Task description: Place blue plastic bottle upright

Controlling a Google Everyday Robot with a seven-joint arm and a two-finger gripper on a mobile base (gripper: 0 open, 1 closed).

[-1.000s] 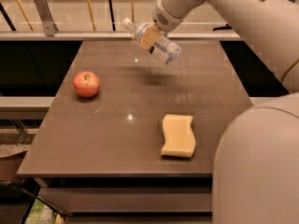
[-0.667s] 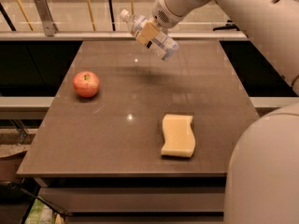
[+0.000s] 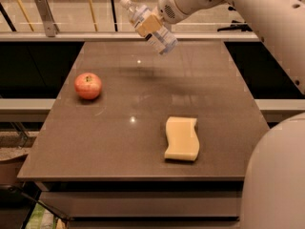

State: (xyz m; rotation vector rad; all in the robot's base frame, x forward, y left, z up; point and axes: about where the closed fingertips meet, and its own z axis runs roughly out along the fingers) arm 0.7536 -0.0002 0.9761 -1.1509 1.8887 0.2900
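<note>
Above table [image 3: 114, 151], gripper fingers [image 3: 148, 24] around bottle [image 3: 163, 39]

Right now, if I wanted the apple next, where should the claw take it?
Probably across its widest middle, from straight above: the apple is round and sits alone on the left of the table, with room all around. The claw hangs over the far edge, shut on the tilted blue plastic bottle.

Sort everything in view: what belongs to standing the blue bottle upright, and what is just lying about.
For the job:
- blue plastic bottle, tilted, cap up-left, in the air over the far end of the table
- gripper, shut on it

Lying about:
- red apple, left side
- yellow sponge, near right
</note>
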